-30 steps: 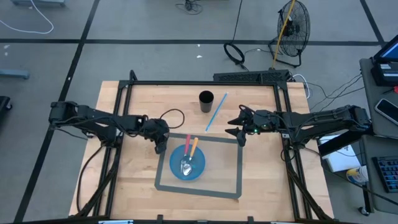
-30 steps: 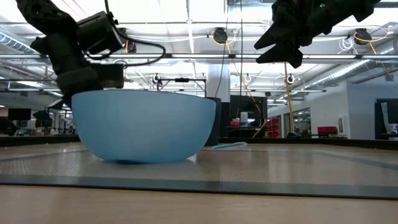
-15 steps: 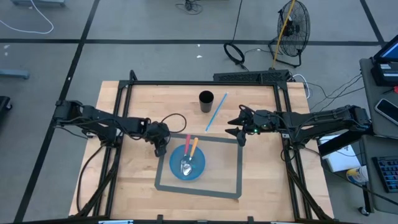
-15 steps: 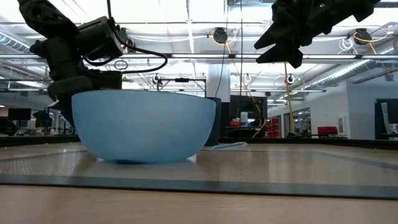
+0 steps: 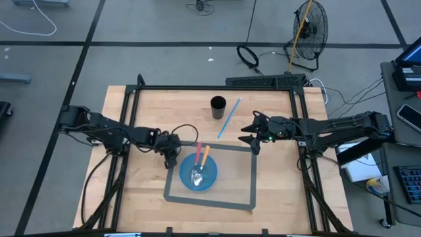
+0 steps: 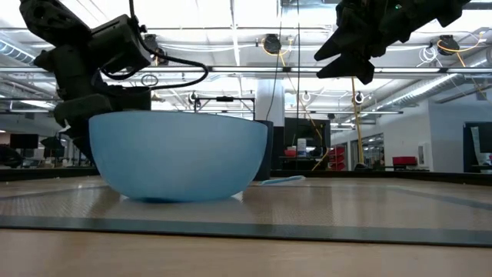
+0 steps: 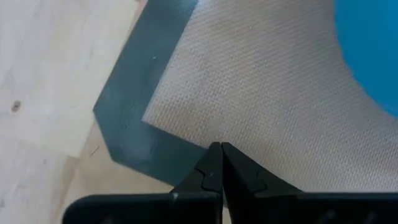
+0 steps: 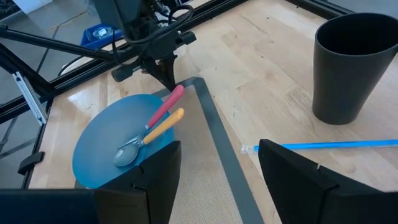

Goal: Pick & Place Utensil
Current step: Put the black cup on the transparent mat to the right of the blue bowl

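Observation:
A blue bowl stands on a grey mat and holds a fork with a pink handle and a spoon with an orange handle. My left gripper is shut and empty beside the bowl's left side. Its tips stand over the mat's dark border at the far left corner. My right gripper is open and empty, raised above the mat's far right corner. A long blue utensil lies flat on the table next to a black cup.
The black cup stands upright at the table's far middle, and the blue utensil lies just right of it. A black frame runs round the table's edges. Bare wood lies left of the mat and along the near edge.
My left gripper has moved a little toward the table's right and near edges, closer to the blue bowl, ending at the mat's far left corner. My right arm has kept still.

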Motion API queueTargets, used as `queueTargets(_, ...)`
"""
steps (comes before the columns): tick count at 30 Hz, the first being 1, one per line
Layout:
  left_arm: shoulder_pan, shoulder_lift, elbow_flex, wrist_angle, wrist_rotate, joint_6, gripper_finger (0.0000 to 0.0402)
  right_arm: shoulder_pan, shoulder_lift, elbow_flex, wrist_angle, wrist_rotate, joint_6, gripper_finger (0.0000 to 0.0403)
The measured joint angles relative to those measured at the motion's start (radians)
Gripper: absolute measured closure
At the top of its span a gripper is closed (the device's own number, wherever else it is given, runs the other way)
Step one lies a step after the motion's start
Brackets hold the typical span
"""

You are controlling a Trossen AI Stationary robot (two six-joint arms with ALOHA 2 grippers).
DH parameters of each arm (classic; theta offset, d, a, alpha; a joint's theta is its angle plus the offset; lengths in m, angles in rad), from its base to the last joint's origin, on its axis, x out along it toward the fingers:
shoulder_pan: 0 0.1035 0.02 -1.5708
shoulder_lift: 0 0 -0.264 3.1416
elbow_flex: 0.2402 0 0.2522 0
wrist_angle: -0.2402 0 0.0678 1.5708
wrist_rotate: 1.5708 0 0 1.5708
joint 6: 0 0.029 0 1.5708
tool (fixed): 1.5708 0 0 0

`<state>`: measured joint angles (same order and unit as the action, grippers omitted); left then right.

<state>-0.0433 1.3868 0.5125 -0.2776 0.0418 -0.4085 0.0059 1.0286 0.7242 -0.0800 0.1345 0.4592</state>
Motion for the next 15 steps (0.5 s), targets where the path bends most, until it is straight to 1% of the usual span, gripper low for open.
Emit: queueTargets(15, -0.091, 0.003, -0.001, 0.013, 0.005, -0.101, 0.0398, 0.0, 0.0, 0.0, 0.0, 0.0, 0.0, 0.0193)
